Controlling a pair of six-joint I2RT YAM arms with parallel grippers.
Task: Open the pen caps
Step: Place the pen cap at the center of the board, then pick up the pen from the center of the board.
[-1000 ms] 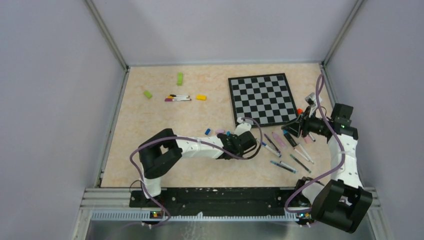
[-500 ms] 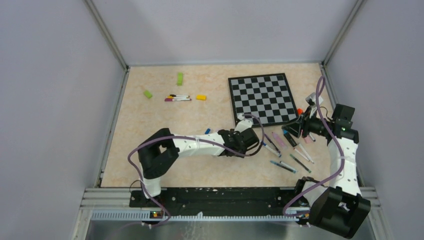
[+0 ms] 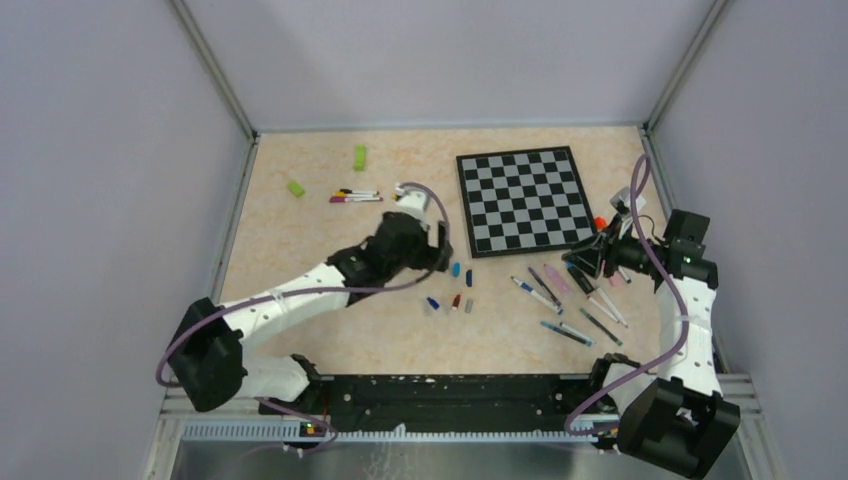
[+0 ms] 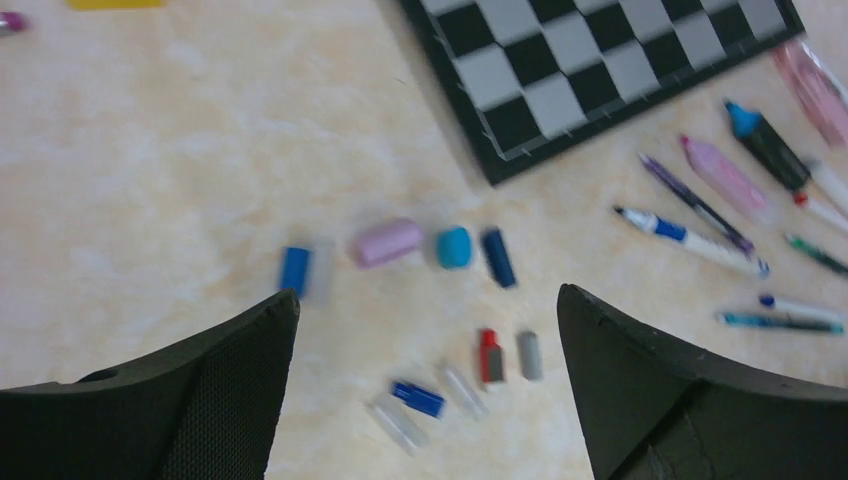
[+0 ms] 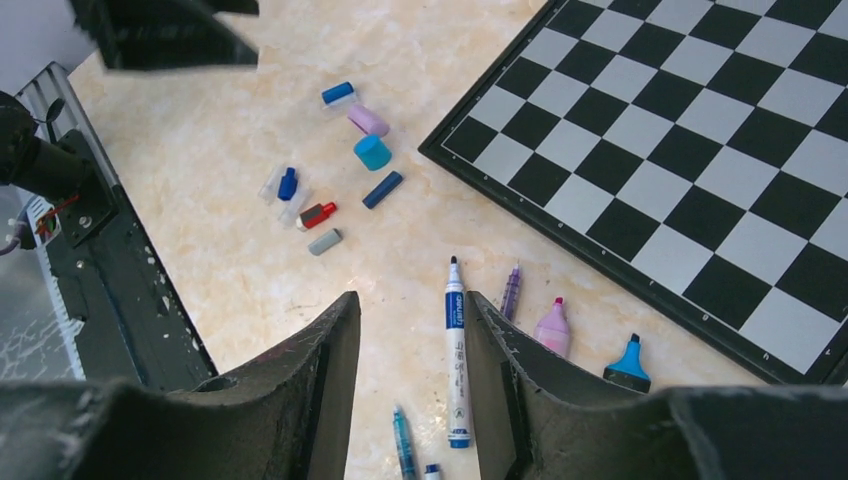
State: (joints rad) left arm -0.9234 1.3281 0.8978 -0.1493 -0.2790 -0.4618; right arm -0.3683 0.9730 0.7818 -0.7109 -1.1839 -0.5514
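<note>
Left gripper [image 4: 428,293] had swung back off the pen caps [image 3: 455,298], jaws wide and empty. The caps lay loose beside the chessboard [image 3: 520,195]. Right gripper [image 5: 410,297] hovered part-open, empty, over uncapped pens [image 3: 570,300]. The far pens [image 3: 356,196] looked untouched, so the job was mostly done.

Left arm [image 3: 300,295], white-and-black, jointed: white shell links, black joint housings, black base block. A purple braided cable [image 3: 420,186] loops off its wrist. Right arm [image 3: 697,335]: same white-and-black build, with its own purple cable [image 3: 637,170]. Left fingers [image 4: 190,400]: matte black wedges, mesh-textured inner pad. Right fingers [image 5: 300,400]: black, with pale scuffed edges.
</note>
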